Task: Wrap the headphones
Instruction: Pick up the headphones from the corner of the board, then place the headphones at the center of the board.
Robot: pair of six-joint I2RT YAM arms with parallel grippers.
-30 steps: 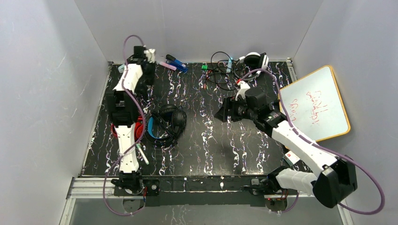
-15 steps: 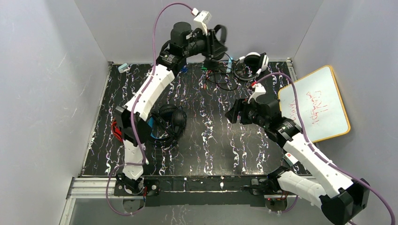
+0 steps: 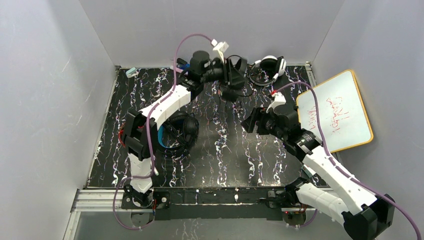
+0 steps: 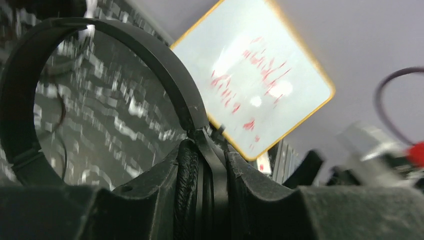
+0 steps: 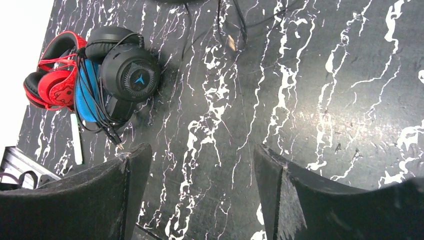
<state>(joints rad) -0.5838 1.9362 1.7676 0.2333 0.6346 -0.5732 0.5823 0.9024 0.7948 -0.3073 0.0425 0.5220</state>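
Above far counter [image 3: 225,150]: black headphones [image 4: 20,100] clamped at ear cup by left tool [image 4: 205,160].
Right tool [image 5: 200,150]: spread, empty.
Handling: likely light; stiff band suits gripping.

The all-black headphones [image 3: 234,75] are being held up well to the left of the whiteboard [image 3: 335,110], with the thin headband arching and the padded part sitting pinched in the left gripper [image 4: 205,165]. The black pair with the blue headband [image 5: 125,72] and the glossy red pair [image 5: 50,80] are lying touching much farther left of the whiteboard, with thin black cable crossing both. A white-and-black pair [image 3: 270,65] is resting just beyond the whiteboard's far left corner.
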